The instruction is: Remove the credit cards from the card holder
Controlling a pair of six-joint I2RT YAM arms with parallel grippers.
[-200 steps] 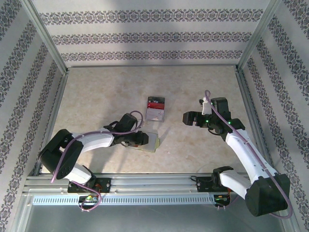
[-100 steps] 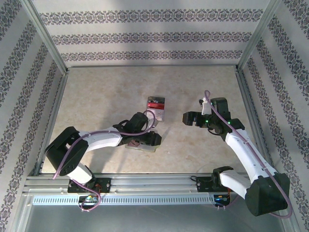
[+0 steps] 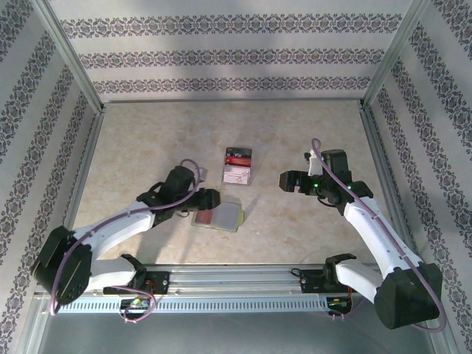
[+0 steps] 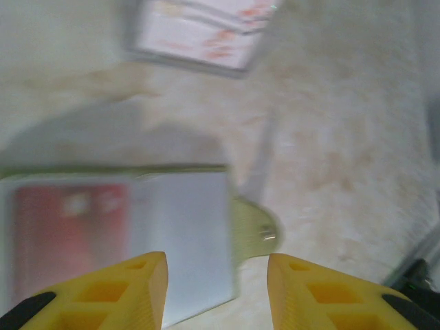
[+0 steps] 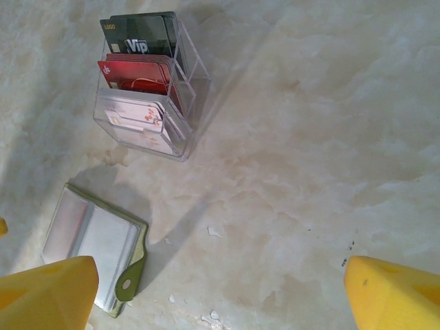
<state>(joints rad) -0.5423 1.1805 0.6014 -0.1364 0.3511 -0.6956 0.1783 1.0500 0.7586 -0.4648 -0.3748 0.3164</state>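
One red credit card (image 4: pixel 69 234) lies inside the open card holder (image 4: pixel 192 240).

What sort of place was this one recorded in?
Probably a purpose-built robot test booth, not a home or shop: patterned wall panels in an aluminium frame enclose a marble-look tabletop, with a mounting rail along its near edge.

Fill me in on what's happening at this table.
An olive-green bifold card holder lies open on the table. The left gripper is poised over it with jaws apart, holding nothing. A red plastic card sits in one translucent pocket, not yet taken out. The right gripper hangs open off to the side, near a clear plastic tray of other cards.
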